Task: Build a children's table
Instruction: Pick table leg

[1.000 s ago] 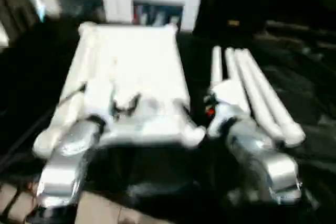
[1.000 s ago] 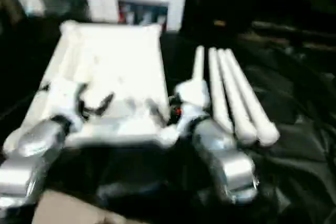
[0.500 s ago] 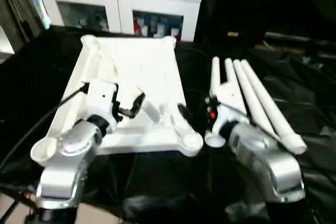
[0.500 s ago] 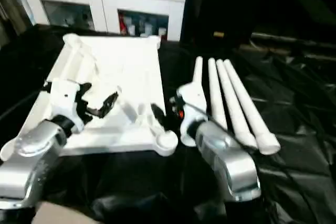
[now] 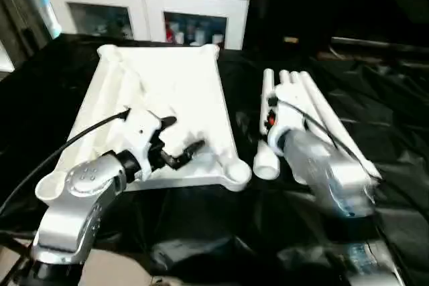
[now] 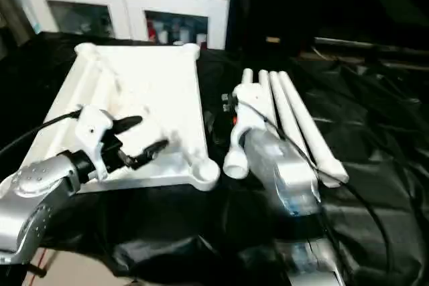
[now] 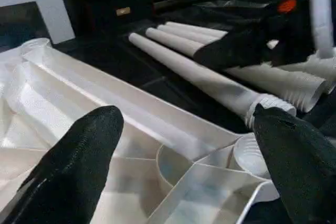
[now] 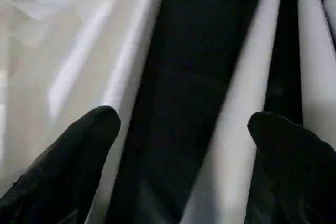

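Right gripper (image 8: 178, 129) now over legs (image 5: 315, 115)

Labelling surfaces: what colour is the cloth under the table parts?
Black cloth, clearest in the left eye view.

Your white plastic tabletop (image 5: 161, 98) lies flat with its ribbed underside up, directly beneath your left pincer (image 5: 179, 141), a round leg socket (image 5: 236, 173) at the corner just beside that pincer; the four white tapered legs (image 5: 315, 115) lie side by side, parallel, under and just beyond your right pincer (image 8: 181, 145), apart from the top.
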Available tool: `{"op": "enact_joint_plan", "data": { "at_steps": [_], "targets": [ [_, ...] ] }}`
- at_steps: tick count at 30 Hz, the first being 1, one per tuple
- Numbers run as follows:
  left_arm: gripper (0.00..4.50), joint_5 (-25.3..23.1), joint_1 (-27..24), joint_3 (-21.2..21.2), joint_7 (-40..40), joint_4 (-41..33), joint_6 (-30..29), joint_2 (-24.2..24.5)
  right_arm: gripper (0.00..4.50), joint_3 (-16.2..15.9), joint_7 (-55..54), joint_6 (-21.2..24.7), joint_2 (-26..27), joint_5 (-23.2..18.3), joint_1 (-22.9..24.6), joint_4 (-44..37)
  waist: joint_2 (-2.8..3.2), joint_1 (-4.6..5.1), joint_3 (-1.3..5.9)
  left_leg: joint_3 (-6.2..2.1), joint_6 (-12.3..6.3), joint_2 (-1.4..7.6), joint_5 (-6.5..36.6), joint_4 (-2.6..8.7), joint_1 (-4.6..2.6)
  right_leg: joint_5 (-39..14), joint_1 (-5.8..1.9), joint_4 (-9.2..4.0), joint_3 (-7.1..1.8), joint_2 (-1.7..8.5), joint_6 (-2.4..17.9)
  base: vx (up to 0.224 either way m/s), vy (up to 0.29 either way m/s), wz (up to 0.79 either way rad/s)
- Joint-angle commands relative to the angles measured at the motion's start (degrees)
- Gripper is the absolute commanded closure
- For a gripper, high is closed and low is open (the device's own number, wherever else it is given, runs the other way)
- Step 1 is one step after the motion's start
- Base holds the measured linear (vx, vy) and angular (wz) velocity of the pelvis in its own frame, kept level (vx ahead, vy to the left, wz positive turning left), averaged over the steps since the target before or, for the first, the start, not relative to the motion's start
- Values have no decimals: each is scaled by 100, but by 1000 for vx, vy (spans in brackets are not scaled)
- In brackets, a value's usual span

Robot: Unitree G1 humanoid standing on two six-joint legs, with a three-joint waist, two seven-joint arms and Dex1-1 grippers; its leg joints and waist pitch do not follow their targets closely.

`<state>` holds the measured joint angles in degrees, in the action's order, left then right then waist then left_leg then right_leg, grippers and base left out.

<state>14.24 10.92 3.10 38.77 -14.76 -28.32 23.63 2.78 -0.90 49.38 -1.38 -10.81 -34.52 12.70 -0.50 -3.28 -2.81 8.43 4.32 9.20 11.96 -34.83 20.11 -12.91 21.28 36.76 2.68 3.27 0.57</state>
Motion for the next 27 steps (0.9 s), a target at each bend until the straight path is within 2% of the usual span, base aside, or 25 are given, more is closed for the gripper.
{"op": "enact_joint_plan", "data": {
  "at_steps": [1, 3, 4, 5, 6, 8, 9, 10, 15, 16, 17, 18, 20, 22, 24, 25, 27],
  "targets": [
    [1, 128, 0, 97, 188, -74, -63, 92, 1, 188, -259, 151, 6, 104, -343, 601, 63, -7, 311, -76, 377, 268, 888, 468, 2, -866, -188, -446, -323, 449, 849, 0, 0, 0],
    [1, 141, -15, 121, 251, -91, -73, 111, 1, 210, -350, 158, -8, 150, -540, 959, 63, -11, 345, -48, 371, 258, 647, 443, 17, -308, -194, -393, -319, 415, 922, 0, 0, 0],
    [1, 184, -32, 127, 262, -104, -114, 95, 1, 143, -378, 265, -28, 257, -772, 1426, 57, -2, 358, -48, 339, 251, 470, 434, 37, 12, -210, -353, -307, 402, 990, 0, 0, 0],
    [1, 210, -39, 120, 257, -109, -137, 81, 1, 112, -372, 280, -30, 285, -834, 1564, 62, 0, 355, -43, 321, 244, 422, 431, 50, 106, -211, -352, -302, 399, 1022, 0, 0, 0],
    [1, 242, -41, 117, 262, -119, -168, 68, 1, 140, -388, 237, -7, 270, -893, 1712, 37, 1, 343, -30, 291, 246, 432, 427, 58, 160, -214, -362, -303, 404, 1060, 0, 0, 0],
    [1, 291, -57, 141, 296, -184, -217, 83, 1, 193, -394, 159, 45, 229, -1000, 2034, 57, -20, 341, -24, 260, 264, 439, 426, 49, 181, -208, -357, -304, 409, 1048, 0, 0, 0],
    [1, 312, -70, 159, 314, -226, -236, 98, 1, 214, -368, 134, 70, 202, -1052, 2204, -6, -20, 355, -23, 223, 272, 399, 429, 47, 210, -225, -343, -298, 416, 1077, 0, 0, 0],
    [1, 325, -78, 171, 324, -253, -246, 109, 1, 223, -346, 123, 83, 187, -1085, 2310, 29, -27, 347, -24, 212, 279, 389, 429, 50, 193, -213, -344, -296, 424, 1104, 0, 0, 0],
    [1, 329, -116, 217, 385, -362, -261, 208, 1, 330, -221, 139, 144, 90, -1274, 2788, 29, -17, 320, -12, 235, 288, 607, 446, 40, -130, -191, -369, -295, 418, 1066, 0, 0, 0],
    [1, 321, -111, 260, 417, -412, -274, 270, 1, 442, -203, 220, 157, 22, -1381, 2991, 28, -16, 320, -10, 252, 291, 658, 446, 33, -211, -185, -371, -300, 423, 1049, 0, 0, 0],
    [1, 321, -111, 290, 448, -456, -296, 315, 1, 488, -223, 255, 164, -5, -1418, 3063, -112, -2, 316, 9, 222, 297, 673, 458, 38, -297, -190, -394, -298, 412, 1027, 0, 0, 0],
    [0, 320, -115, 304, 467, -478, -309, 338, 18, 497, -239, 262, 168, -9, -1424, 3076, -25, -43, 312, 0, 239, 302, 683, 465, 32, -492, -183, -383, -293, 442, 978, 0, 0, 0],
    [0, 305, -100, 344, 493, -544, -357, 389, 28, 590, -300, 306, 178, -63, -1440, 3113, -12, -32, 317, 9, 305, 325, 625, 465, 15, -315, -153, -368, -289, 421, 964, 0, 0, 0],
    [0, 299, -89, 362, 510, -588, -390, 420, 36, 609, -326, 328, 171, -65, -1467, 3166, -49, -21, 323, 14, 343, 322, 622, 468, 18, -212, -163, -359, -280, 411, 961, 0, 0, 0],
    [0, 346, -69, 366, 529, -677, -459, 451, 67, 655, -365, 329, 162, -55, -1500, 3262, -58, -26, 323, 27, 369, 312, 625, 463, 18, -158, -167, -354, -289, 415, 940, 0, 0, 0],
    [18, 369, -59, 375, 551, -710, -482, 471, 75, 669, -361, 320, 158, -48, -1508, 3302, -48, -28, 322, 27, 376, 310, 629, 462, 20, -166, -167, -353, -290, 418, 940, 0, 0, 0],
    [29, 444, -30, 412, 589, -751, -555, 514, 78, 696, -359, 287, 132, -25, -1548, 3426, -54, -30, 320, 30, 401, 314, 697, 466, 12, -269, -159, -361, -289, 420, 940, 0, 0, 0]
  ]
}}
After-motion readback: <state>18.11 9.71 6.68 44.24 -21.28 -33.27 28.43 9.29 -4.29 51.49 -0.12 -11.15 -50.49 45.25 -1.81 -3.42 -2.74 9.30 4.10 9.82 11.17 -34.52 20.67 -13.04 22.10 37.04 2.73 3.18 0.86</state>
